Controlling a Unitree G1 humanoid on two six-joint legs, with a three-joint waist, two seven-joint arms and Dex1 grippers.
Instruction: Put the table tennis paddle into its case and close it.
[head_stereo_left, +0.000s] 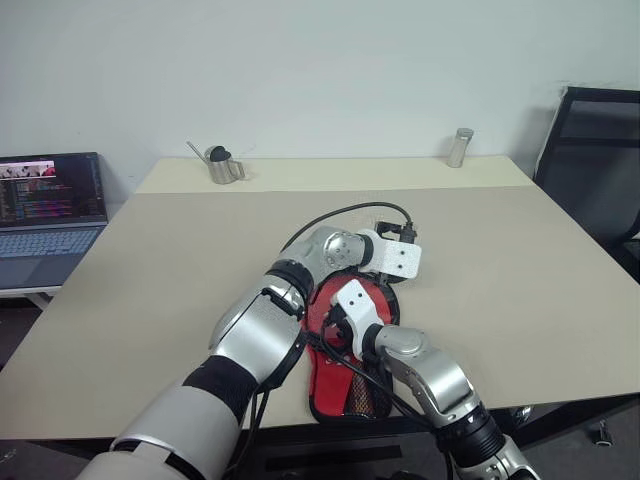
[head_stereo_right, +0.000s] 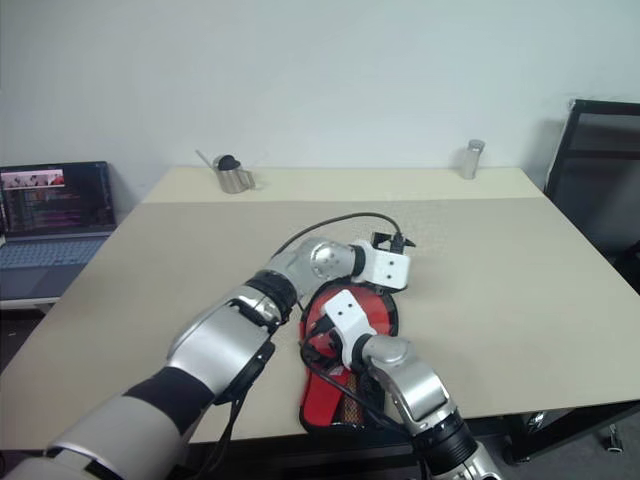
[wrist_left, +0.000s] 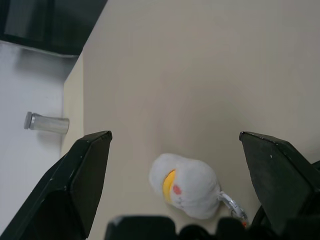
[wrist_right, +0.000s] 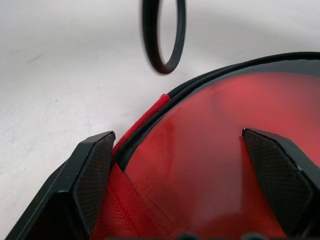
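Directly beneath the open right tool lies the case.

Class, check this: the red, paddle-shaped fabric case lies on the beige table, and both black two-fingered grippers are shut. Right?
Not quite. Both grippers stand open: the left gripper in the left wrist view, the right gripper over the red fabric case in the right wrist view. The case does lie on the beige table.

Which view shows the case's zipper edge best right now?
The right wrist view: the case lies close under the open right gripper, with its red fabric and black zipper edge visible. Both eye views show the whole case on the table, but the arms cover its round end.
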